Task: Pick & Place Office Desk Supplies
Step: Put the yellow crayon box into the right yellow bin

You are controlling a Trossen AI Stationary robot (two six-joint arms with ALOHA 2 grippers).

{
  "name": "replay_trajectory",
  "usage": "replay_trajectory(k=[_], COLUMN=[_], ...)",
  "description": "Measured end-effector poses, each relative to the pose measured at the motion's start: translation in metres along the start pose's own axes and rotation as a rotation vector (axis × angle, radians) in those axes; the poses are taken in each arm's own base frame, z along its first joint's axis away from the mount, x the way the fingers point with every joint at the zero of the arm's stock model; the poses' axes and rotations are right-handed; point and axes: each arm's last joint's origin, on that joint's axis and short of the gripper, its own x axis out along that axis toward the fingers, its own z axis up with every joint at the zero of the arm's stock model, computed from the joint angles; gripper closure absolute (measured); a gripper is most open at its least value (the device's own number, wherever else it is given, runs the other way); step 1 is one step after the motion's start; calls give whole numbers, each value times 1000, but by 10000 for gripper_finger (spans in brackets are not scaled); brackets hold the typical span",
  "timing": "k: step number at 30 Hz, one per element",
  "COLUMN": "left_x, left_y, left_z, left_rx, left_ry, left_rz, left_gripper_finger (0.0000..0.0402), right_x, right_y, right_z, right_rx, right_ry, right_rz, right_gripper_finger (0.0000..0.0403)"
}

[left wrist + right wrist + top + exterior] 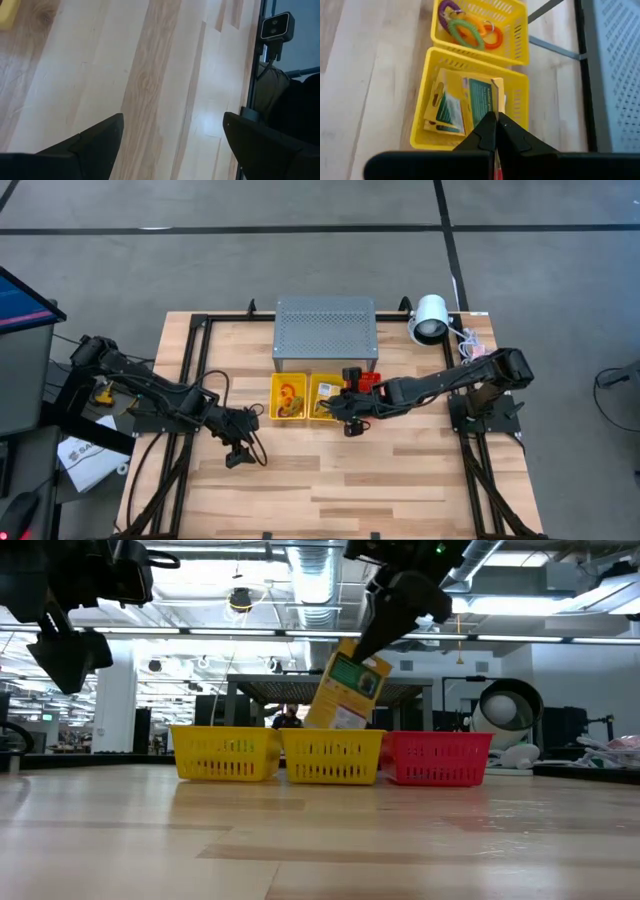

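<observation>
Your worktop [330, 480] carries a big grey perforated metal box [326, 330] at its far side, and just in front of it a row of three mesh baskets: two yellow, one red.

The left yellow basket [485, 30] holds a tangle of band loops [467, 31] in purple, green and orange. The middle yellow basket [470, 107] holds several yellow-and-green card boxes [451, 111] lying flat. The red basket [436, 758] stands at the right end of the row; you cannot see into it from here.

Your right arm reaches over the middle yellow basket. Its right gripper [496, 121] has its fingers pinched together on the top edge of one card box [347, 688], which hangs tilted above the basket's rim in the low view, lower end near the basket.

Your left arm sits well apart from the baskets, over bare wood on the left of the worktop. Its left gripper [236, 450] has its fingers spread wide with nothing between them.
</observation>
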Motion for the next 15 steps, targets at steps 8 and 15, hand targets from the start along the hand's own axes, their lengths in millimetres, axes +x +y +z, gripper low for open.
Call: replay_trajectory(k=[8, 15], left_x=[0, 0], left_y=[0, 0], left_z=[0, 0], left_rx=[0, 0], left_ry=[0, 0], left_rz=[0, 0], left_gripper_finger=[65, 65], right_x=[1, 10], right_y=[1, -14], right_z=[-1, -6], right_rx=[11, 85], right_ry=[1, 30], right_rz=[94, 167], right_gripper_finger=[403, 403])
